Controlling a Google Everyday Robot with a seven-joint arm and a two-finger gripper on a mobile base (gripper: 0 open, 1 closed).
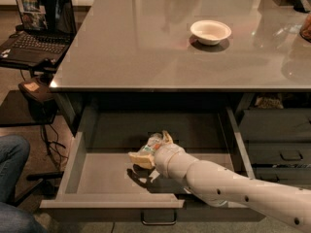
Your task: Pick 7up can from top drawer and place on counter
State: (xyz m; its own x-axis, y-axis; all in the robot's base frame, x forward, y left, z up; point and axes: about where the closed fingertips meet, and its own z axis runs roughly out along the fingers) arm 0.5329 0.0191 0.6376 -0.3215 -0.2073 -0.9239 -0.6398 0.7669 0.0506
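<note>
The top drawer (104,171) stands pulled open below the counter (146,47). The 7up can (153,142), silvery with green marks, lies tilted in the middle of the drawer, between my cream fingers. My gripper (149,146) reaches into the drawer from the lower right and is closing on the can. One finger (138,158) points left below the can; the other (167,136) shows above it. A shadow lies on the drawer floor just under the gripper. My white arm (233,186) crosses the drawer's right front corner.
A white bowl (210,31) sits on the counter at the back right. A laptop (41,25) on a black stand is at the left. A person's jeans leg (12,161) is at the lower left. Narrower dark drawers (282,144) are at the right.
</note>
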